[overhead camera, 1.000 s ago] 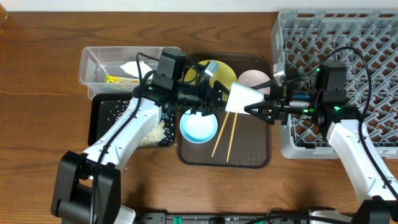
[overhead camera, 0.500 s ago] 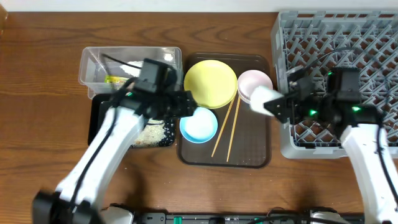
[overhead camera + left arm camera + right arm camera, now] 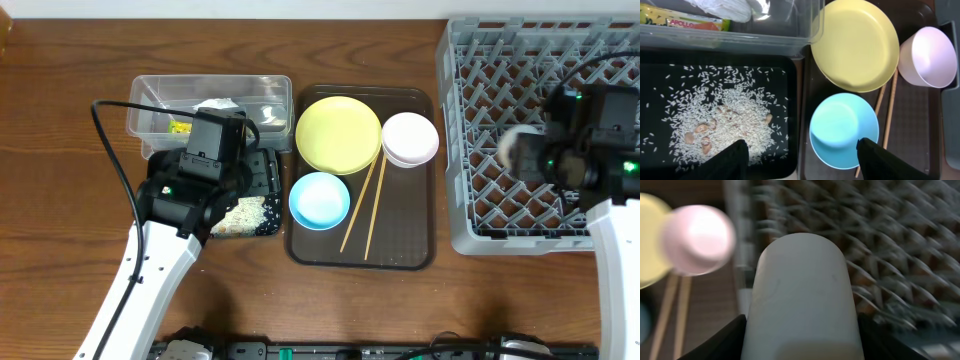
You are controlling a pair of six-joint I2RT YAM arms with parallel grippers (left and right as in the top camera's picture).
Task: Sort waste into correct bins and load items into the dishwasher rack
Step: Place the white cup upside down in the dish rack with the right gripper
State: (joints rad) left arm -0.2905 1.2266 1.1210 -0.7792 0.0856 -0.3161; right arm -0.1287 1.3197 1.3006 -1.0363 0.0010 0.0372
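Note:
My right gripper is shut on the small white cup and holds it over the grey dishwasher rack. In the right wrist view the cup fills the space between the jaws, with the blurred rack behind it. My left gripper is open and empty, high over the black tray with the rice and the light blue bowl. The yellow plate, white bowl, blue bowl and chopsticks lie on the brown tray. The snack wrapper and napkin lie in the clear tub.
The black tray sits just in front of the clear tub, left of the brown tray. The rack stands at the right edge of the table, against the brown tray's right side. The left arm reaches over the black tray.
My right gripper has carried the white cup rightward from above the brown tray to over the rack. My left arm has drawn back left, off the brown tray, to above the black tray.

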